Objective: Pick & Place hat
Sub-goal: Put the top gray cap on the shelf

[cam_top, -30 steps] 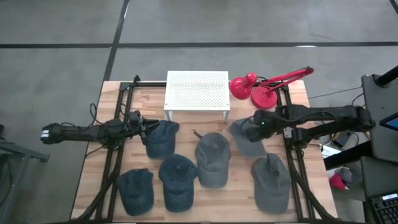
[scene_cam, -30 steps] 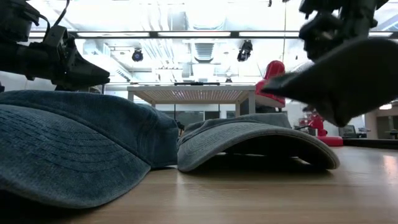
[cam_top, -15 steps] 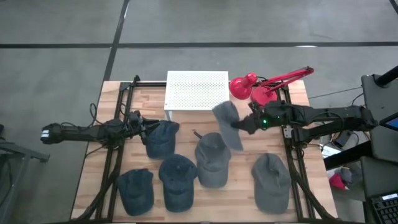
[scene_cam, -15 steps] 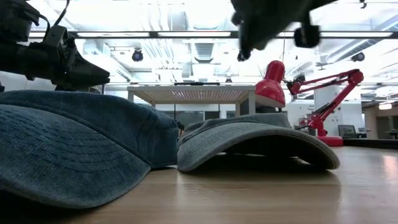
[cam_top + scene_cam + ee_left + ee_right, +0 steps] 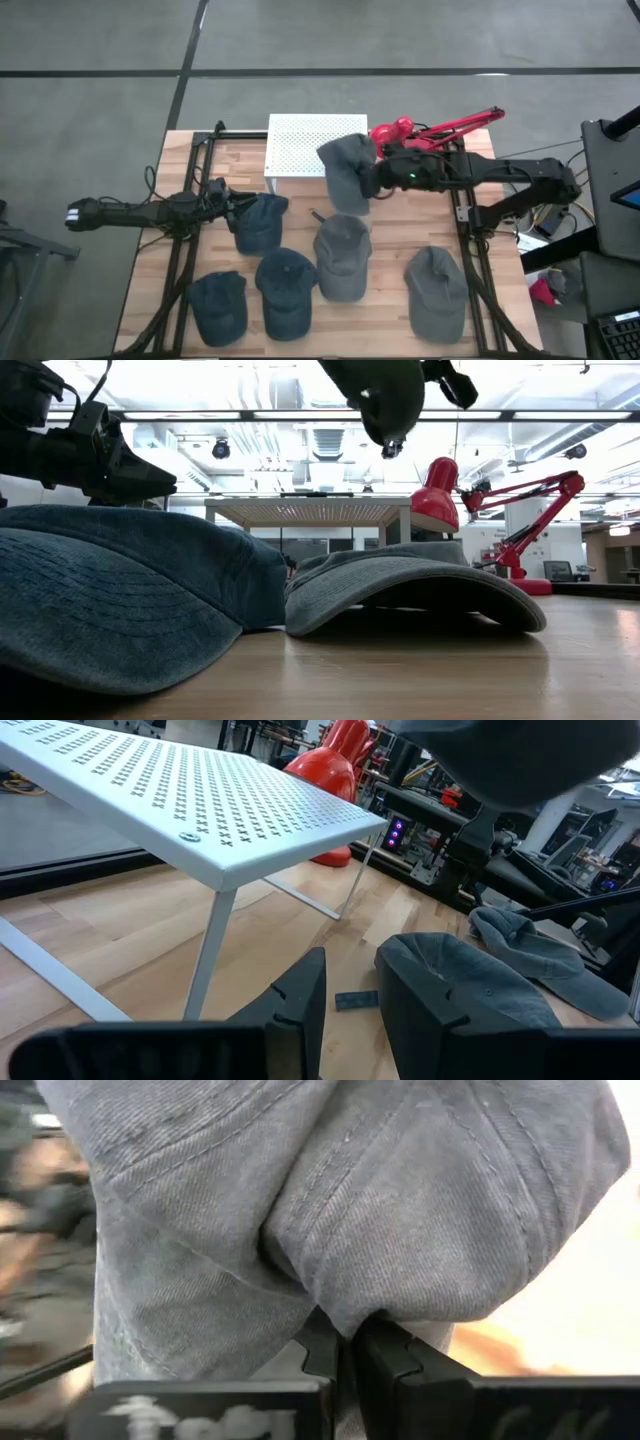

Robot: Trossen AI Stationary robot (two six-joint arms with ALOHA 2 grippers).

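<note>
My right gripper (image 5: pixel 372 180) is shut on a grey cap (image 5: pixel 347 170) and carries it in the air over the right end of the white perforated rack (image 5: pixel 305 145). In the low view the cap (image 5: pixel 385 395) hangs high above the table. The same grey cloth (image 5: pixel 340 1200) fills the right wrist view. My left gripper (image 5: pixel 232 205) waits low at the table's left, open, beside a blue cap (image 5: pixel 262 222); its fingers (image 5: pixel 300 1005) point toward the rack (image 5: pixel 200 810). My right gripper pinches a bunched fold of the grey cap's cloth (image 5: pixel 345 1320) between its two fingers. It comes at the cap roughly level from the table's right. The cap is lifted clear and hangs by the fingers, slack, above the rack's right end.
Several more caps lie on the wooden table: a grey one (image 5: pixel 343 258), another grey one (image 5: pixel 436 292), and two blue ones (image 5: pixel 286 292) (image 5: pixel 218 306). A red desk lamp (image 5: pixel 420 135) stands right of the rack, close behind the right arm.
My right gripper has swung from the table's right side toward the far edge and the left, to the white rack, rising as it went. The grey cap stayed in its hold, travelling from above the table's right middle to over the rack's right end.
</note>
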